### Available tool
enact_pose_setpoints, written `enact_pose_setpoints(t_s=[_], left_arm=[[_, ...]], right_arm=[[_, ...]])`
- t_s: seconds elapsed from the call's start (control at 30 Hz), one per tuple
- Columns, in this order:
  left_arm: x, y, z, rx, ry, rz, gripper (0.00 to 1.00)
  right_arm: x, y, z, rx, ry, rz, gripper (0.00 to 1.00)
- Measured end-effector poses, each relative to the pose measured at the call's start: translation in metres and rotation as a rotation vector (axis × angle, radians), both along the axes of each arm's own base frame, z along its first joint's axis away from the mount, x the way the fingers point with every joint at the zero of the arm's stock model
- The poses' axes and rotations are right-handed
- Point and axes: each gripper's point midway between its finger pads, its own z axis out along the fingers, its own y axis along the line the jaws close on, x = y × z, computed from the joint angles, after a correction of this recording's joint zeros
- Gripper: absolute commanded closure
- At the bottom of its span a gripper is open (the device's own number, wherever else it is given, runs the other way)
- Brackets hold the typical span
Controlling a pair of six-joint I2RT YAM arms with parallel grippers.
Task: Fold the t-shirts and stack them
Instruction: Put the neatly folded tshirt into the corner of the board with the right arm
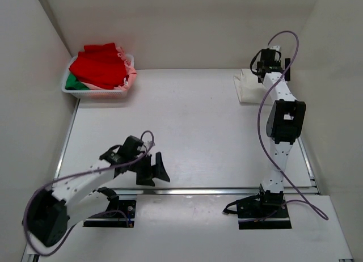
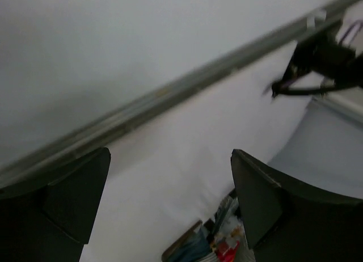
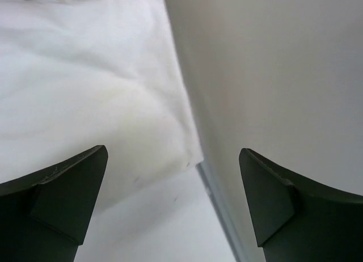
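Off-white t-shirt [image 3: 85, 75] lies folded, edge along the wall [image 3: 283, 63], under spread right gripper [image 3: 173, 151]; left gripper [image 2: 170, 154] spread too.

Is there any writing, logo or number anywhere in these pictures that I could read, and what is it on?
No text can be read in any view.
Colourful items at the bottom edge of the left wrist view: too blurred to read.
Left arm's base plate: tiny coloured marks, too small to read.
Red t-shirt, off-white t-shirt and white mesh basket: no print visible.
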Motion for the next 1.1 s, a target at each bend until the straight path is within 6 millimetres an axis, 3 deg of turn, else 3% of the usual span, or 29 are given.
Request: enact_pose_setpoints(t_s=[0.03, 0.13, 0.23, 0.3, 0.43, 0.53, 0.8, 1.1], left_arm=[[-0.021, -0.001, -0.001, -0.044, 0.016, 0.006, 0.01], [-0.043, -0.005, 0.003, -0.163, 0.021, 0.034, 0.02], [-0.052, -0.012, 0.009, -0.284, 0.031, 0.078, 0.01], [-0.053, -0.015, 0.018, -0.341, 0.030, 0.094, 0.01], [-0.041, -0.019, 0.048, -0.441, -0.033, 0.117, 0.01], [-0.037, -0.023, 0.068, -0.520, -0.091, 0.106, 0.01], [-0.027, -0.025, 0.111, -0.581, -0.230, 0.065, 0.01], [-0.019, -0.017, 0.131, -0.694, -0.337, 0.106, 0.02]], right_arm=[[-0.003, 0.017, 0.015, 0.010, -0.018, 0.016, 0.01], [-0.016, 0.065, 0.058, 0.061, -0.088, 0.075, 0.01], [-0.046, 0.096, 0.070, 0.119, -0.096, 0.111, 0.01], [-0.078, 0.102, 0.056, 0.155, -0.055, 0.110, 0.01], [-0.145, 0.105, 0.007, 0.217, 0.088, 0.084, 0.00], [-0.172, 0.107, -0.009, 0.244, 0.153, 0.065, 0.01], [-0.192, 0.106, -0.001, 0.265, 0.148, 0.052, 0.01], [-0.199, 0.107, -0.003, 0.260, 0.165, 0.054, 0.01]])
